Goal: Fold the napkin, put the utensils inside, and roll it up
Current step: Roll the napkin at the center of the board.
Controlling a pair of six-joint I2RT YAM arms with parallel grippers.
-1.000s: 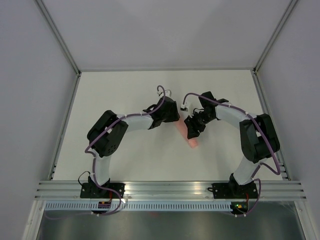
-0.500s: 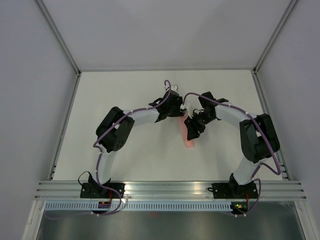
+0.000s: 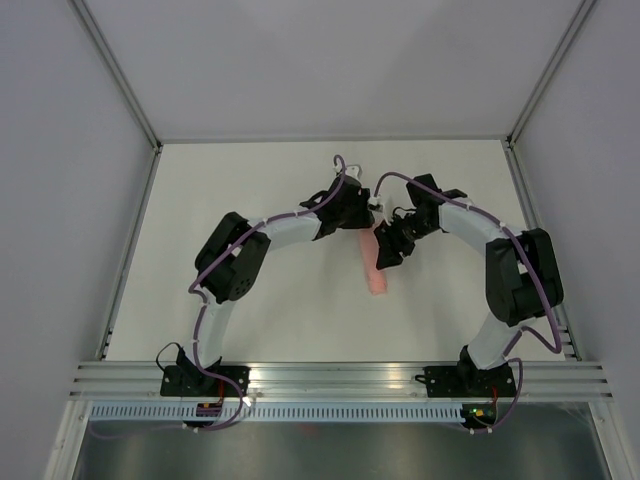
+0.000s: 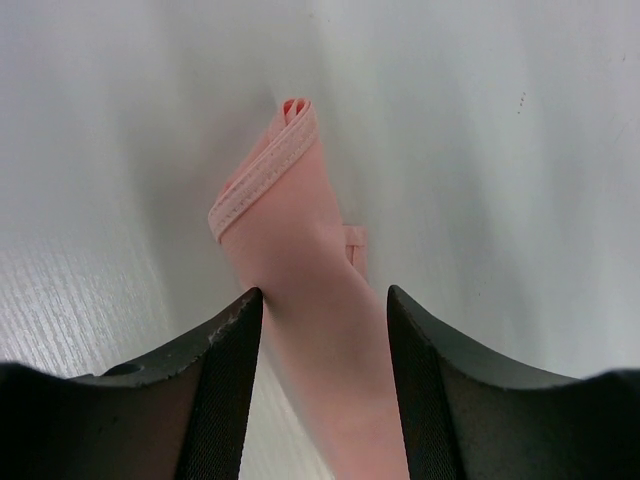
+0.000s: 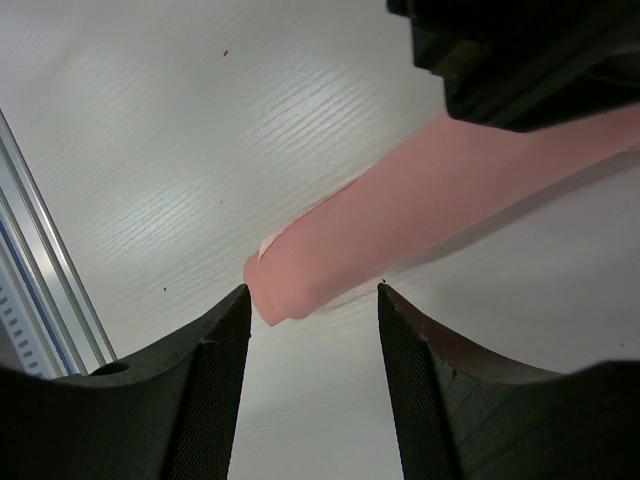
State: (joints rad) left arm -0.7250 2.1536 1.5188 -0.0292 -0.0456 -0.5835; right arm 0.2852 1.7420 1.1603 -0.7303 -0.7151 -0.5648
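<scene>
The salmon-pink napkin [image 3: 373,268] lies rolled into a slim tube on the white table, running near to far. The fork is not visible in any view. My left gripper [image 3: 362,224] is at the roll's far end. In the left wrist view its jaws [image 4: 322,295] stand open astride the roll [image 4: 300,230], the left finger touching it and the right finger a little apart. My right gripper [image 3: 386,254] is beside the roll's middle, on its right. In the right wrist view it [image 5: 312,290] is open and empty, with the roll's near end [image 5: 400,220] just beyond the fingertips.
The table's aluminium rail [image 5: 40,300] runs along the near edge. The left gripper's black body [image 5: 520,60] sits over the roll's far end in the right wrist view. Grey walls enclose the table on three sides.
My left gripper has moved right and farther out to the roll's far end. The right gripper has shifted slightly away. The roll has swung to lie straighter, its near end shifted left.
</scene>
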